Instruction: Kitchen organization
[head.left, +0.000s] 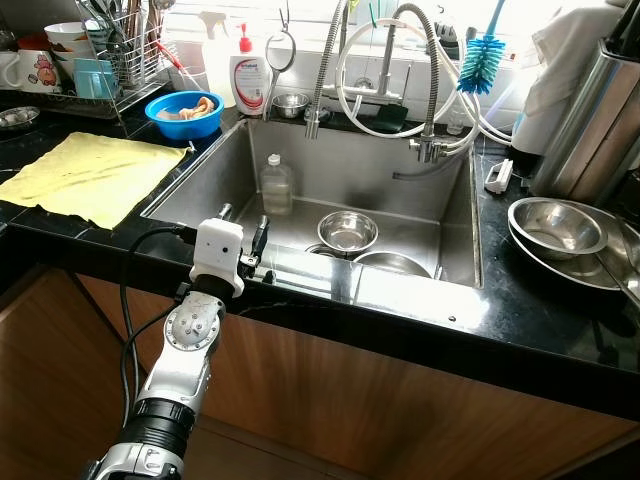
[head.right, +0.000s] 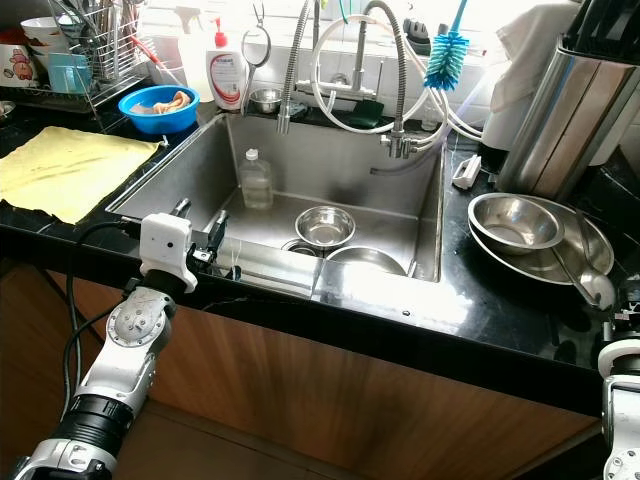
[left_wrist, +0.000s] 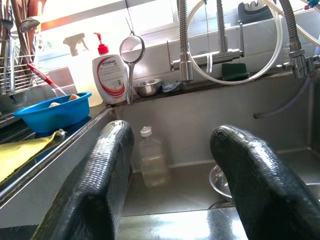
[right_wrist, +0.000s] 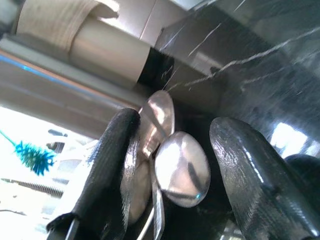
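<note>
My left gripper (head.left: 242, 230) hovers over the sink's (head.left: 300, 275) near rim, fingers wide, empty. Plastic bottle (head.left: 276, 186) stands just beyond, steel bowl (head.left: 347, 231) farther right. Right gripper (right_wrist: 170, 165) spread around a ladle (right_wrist: 181, 170), not gripping. Risk: tipping the bottle on approach.

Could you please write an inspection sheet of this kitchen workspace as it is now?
Surface: black countertop around a steel sink.
Job's things: steel bowl and plastic bottle in the sink; stacked steel bowls on the right.
Clutter: yellow cloth, blue bowl, dish rack, blue brush.
Grippers: left gripper open over the sink's front edge; right gripper open near a ladle.
Cables: black cable on the left arm.
Surroundings: wooden cabinet front.
</note>
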